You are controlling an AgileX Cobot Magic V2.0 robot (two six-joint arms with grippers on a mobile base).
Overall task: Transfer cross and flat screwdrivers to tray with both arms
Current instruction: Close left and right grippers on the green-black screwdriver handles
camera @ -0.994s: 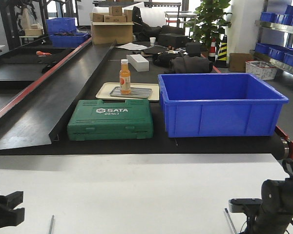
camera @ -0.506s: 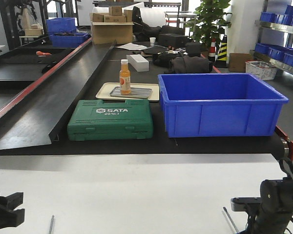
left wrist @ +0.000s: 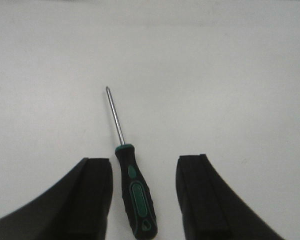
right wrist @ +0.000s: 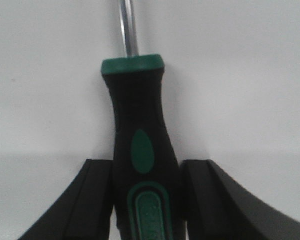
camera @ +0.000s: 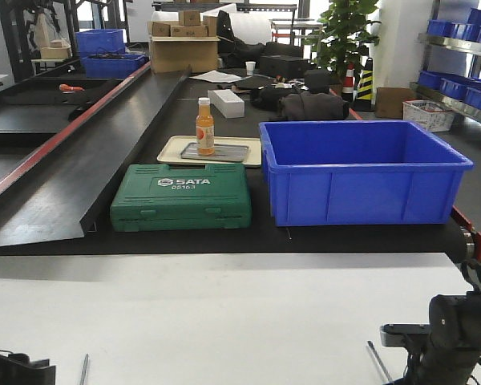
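The left gripper [left wrist: 145,167] was found spread, its fingers flanking the handle of the left screwdriver [left wrist: 135,192], which lay on the white surface [left wrist: 225,75] with its shaft pointing away. The right gripper [right wrist: 147,172] was seen pinching the handle of the right screwdriver [right wrist: 140,145]; firmness could not be confirmed. The left handle lay skewed and nearer one finger, so it could be pushed aside on closing. The right hold, taken low on the handle, could let the shaft droop in lifting.
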